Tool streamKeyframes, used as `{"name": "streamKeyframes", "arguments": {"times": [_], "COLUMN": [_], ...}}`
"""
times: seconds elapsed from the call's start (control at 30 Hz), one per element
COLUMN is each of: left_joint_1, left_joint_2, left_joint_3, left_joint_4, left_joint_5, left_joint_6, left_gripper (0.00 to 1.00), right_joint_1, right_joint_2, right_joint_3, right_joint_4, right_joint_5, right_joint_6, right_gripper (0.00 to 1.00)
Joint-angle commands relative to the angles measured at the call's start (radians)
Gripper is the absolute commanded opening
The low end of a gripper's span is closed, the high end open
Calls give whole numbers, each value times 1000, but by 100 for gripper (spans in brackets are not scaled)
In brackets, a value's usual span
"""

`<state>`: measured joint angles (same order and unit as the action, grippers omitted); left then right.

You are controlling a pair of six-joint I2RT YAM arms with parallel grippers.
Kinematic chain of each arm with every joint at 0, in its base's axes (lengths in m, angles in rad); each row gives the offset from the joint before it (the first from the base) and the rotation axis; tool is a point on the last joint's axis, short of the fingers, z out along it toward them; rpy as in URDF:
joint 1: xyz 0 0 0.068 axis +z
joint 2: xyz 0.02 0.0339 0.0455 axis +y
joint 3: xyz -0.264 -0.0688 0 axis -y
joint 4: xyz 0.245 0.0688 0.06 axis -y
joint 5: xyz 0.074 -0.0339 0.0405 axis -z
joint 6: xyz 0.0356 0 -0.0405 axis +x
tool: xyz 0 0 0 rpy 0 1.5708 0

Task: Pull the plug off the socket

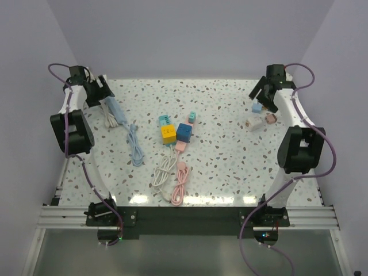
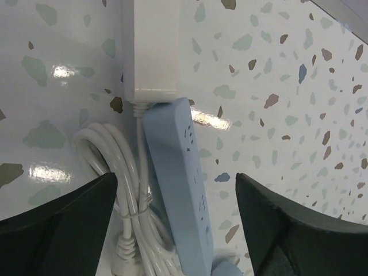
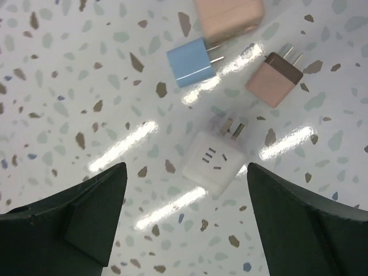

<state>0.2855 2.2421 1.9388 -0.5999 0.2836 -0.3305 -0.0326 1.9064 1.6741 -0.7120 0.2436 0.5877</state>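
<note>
My left gripper (image 1: 96, 91) hangs open at the far left of the table. In the left wrist view its jaws (image 2: 175, 187) straddle a blue power strip (image 2: 178, 172) and a coiled white cable (image 2: 123, 190) without touching them. A white power strip (image 2: 152, 46) lies end-on beyond. My right gripper (image 1: 263, 95) is open at the far right, above loose pieces. In the right wrist view a white adapter (image 3: 213, 161) lies just beyond the gripper (image 3: 187, 172), its prongs bare. A blue plug (image 3: 190, 62) and a pink plug (image 3: 275, 80) lie farther off, plugged into nothing.
At the table's middle a yellow socket cube (image 1: 168, 134) and a blue one (image 1: 184, 131) sit side by side. A teal plug sits just beyond the blue cube. White (image 1: 163, 172) and pink cables (image 1: 180, 184) trail toward me. A blue cable (image 1: 135, 146) runs from the strip.
</note>
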Motion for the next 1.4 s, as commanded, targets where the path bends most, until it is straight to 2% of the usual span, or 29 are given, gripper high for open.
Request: {"name": "streamKeyframes", "arguments": {"times": [0.0,0.07,0.13,0.3,0.43,0.6,0.7,0.9,1.13,1.37], "left_joint_1": [3,1,0,-29,-86,-178,-213,-233,-258,-272], "left_joint_2": [-56,-79,-137,-341,-481,-608,-640,-684,-644,-553], "left_joint_3": [-20,-63,-125,-293,-501,-690,-802,-919,-971,-972], "left_joint_4": [41,64,90,193,249,307,322,356,394,303], "left_joint_5": [-37,-32,-11,93,144,155,147,138,158,80], "left_joint_6": [-5,-21,-30,-59,-68,-102,-130,-140,-131,-73], "left_gripper": [92,100,100,100,100,100,100,100,100,97], "right_joint_1": [19,52,88,287,443,537,577,648,712,734], "right_joint_2": [-153,-206,-228,-231,-193,-90,-12,109,201,258], "right_joint_3": [-60,-83,-100,-108,-106,-2,67,177,245,277], "right_joint_4": [-17,-18,-20,-18,32,29,-15,-73,-147,-225], "right_joint_5": [-87,-124,-170,-268,-260,-231,-157,-32,60,102], "right_joint_6": [-26,-48,-81,-91,-17,27,92,237,313,328], "right_gripper": [89,89,89,89,90,93,93,95,95,94]}}
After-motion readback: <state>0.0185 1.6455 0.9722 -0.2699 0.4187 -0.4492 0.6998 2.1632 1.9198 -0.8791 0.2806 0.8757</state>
